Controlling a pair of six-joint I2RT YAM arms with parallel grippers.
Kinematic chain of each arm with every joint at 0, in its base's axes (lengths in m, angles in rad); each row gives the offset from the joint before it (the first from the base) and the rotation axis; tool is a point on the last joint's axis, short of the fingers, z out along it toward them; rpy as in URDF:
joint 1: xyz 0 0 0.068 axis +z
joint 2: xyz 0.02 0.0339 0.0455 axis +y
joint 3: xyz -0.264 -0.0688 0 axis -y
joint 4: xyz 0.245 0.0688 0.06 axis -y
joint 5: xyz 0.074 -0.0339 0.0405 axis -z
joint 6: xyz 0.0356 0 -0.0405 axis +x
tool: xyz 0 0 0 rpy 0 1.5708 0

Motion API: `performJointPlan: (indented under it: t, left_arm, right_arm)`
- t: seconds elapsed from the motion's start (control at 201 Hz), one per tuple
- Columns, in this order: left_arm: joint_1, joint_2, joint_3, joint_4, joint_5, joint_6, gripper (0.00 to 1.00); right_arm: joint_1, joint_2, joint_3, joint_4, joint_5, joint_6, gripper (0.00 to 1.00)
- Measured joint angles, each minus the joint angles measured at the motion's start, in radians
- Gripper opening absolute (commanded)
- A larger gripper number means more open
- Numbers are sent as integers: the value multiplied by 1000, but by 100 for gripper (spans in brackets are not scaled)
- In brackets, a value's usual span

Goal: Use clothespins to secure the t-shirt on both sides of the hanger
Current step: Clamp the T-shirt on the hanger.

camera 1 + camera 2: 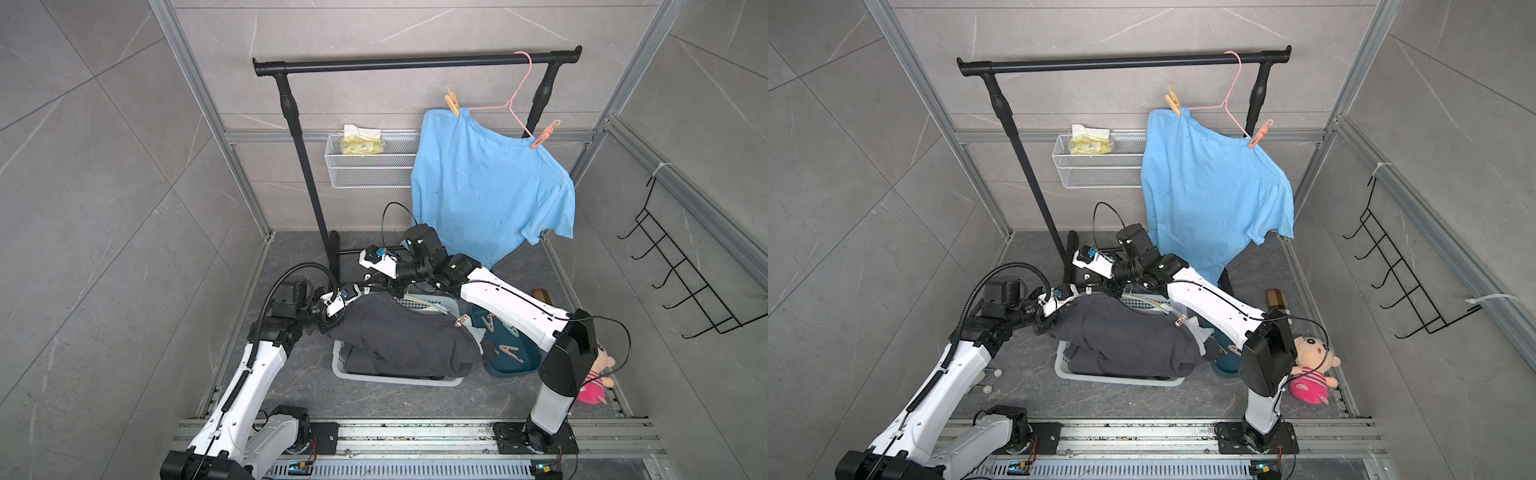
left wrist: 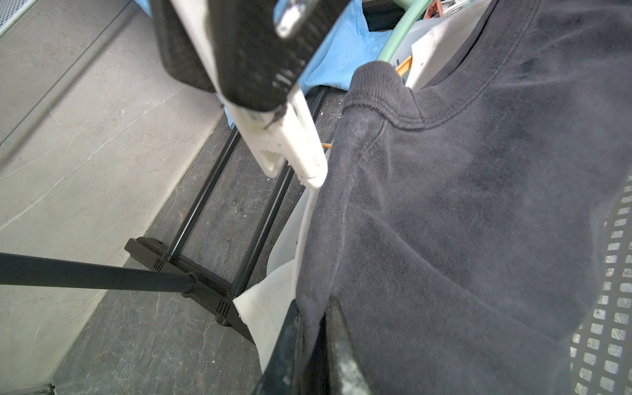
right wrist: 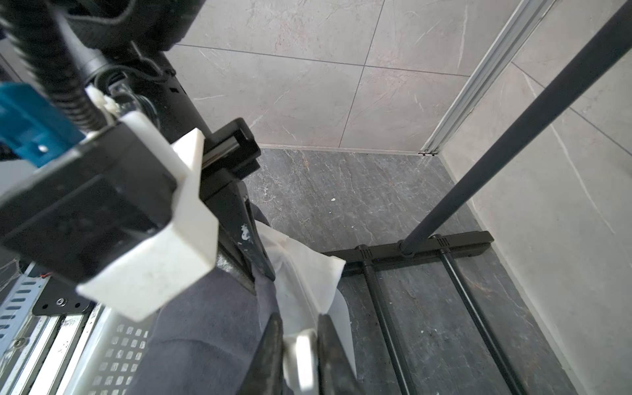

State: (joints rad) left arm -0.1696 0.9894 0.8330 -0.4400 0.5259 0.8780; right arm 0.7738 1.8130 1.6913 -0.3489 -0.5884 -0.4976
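Observation:
A dark grey t-shirt lies draped over the laundry basket. My left gripper is shut on a fold of the shirt near its shoulder. My right gripper is shut on a pale white clothespin. The clothespin's tip sits right beside the shirt's shoulder seam, by the collar. A mint-green hanger shows past the collar. At the back, a blue t-shirt hangs on a pink hanger, with a tan clothespin on one side and a pink clothespin on the other. Loose clothespins lie in a teal tray.
The white basket stands mid-floor, with white cloth under the dark shirt. The black garment rack has its foot just behind both grippers. A wire shelf, wall hooks and a plush doll line the back and right.

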Motion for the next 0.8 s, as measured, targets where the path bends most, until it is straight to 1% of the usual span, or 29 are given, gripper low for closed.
performJointPlan:
  t: [0.328, 0.503, 0.801]
  left_arm:
    - [0, 0, -3, 6, 0, -10, 0]
    - [0, -2, -7, 13, 0, -14, 0]
    - [0, -6, -15, 21, -1, -24, 0]
  right_arm:
    - [0, 1, -6, -26, -10, -5, 0]
    - [0, 1, -35, -24, -10, -19, 0]
    - [1, 1, -80, 25, -3, -56, 0]
